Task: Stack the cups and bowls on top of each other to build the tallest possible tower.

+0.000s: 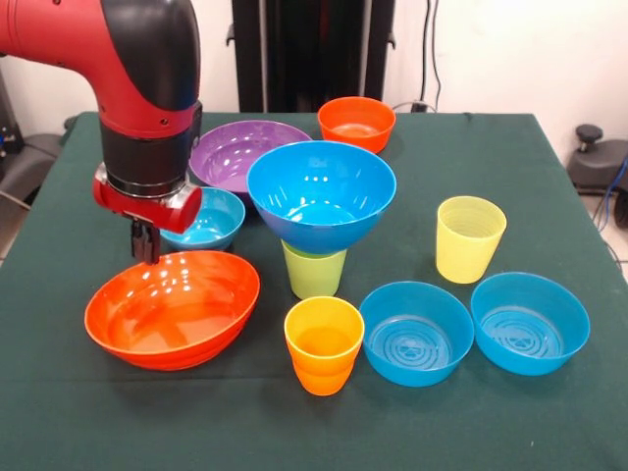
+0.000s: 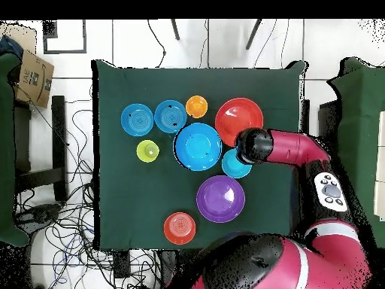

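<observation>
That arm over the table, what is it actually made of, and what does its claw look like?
The arm is thick and rounded, with glossy red shells and black sections like sleeves. Its wrist ends in a black cylinder with a silvery ring above a red block. The claw below is small, dark and narrow. From overhead, a grey button panel sits on the arm.

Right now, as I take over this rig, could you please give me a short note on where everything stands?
Tool: hanging just above the far rim of the big orange bowl; it is shut, and it seems to hold nothing.
Done: the big blue bowl sits on the upright green cup. That is the whole tower.
Loose on the table: purple bowl, small blue bowl, small orange bowl, orange cup, yellow cup, two medium blue bowls.
Left: stack all of these.
</observation>
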You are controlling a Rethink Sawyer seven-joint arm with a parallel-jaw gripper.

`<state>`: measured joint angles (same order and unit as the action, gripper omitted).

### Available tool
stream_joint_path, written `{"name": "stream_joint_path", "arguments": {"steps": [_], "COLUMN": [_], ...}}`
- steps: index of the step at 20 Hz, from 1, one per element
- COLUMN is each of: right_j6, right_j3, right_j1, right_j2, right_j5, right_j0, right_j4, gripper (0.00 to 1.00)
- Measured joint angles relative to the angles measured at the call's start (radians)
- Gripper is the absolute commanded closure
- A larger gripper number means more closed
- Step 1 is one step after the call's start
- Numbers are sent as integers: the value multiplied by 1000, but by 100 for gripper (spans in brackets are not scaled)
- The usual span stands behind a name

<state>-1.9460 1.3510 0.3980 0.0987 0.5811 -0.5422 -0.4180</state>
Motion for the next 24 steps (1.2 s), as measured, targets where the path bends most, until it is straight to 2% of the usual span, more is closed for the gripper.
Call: {"name": "stream_joint_path", "arguments": {"steps": [13, 14, 24], "right_j6": [0, 0, 0], "right_j3": [0, 0, 0], "right_j1": [2, 3, 3], "right_j2": [-24, -24, -23], "right_j5": [0, 0, -19], "right_j0": [-1, -2, -7], "right_j4": [42, 46, 61], "gripper": [100, 0, 0]}}
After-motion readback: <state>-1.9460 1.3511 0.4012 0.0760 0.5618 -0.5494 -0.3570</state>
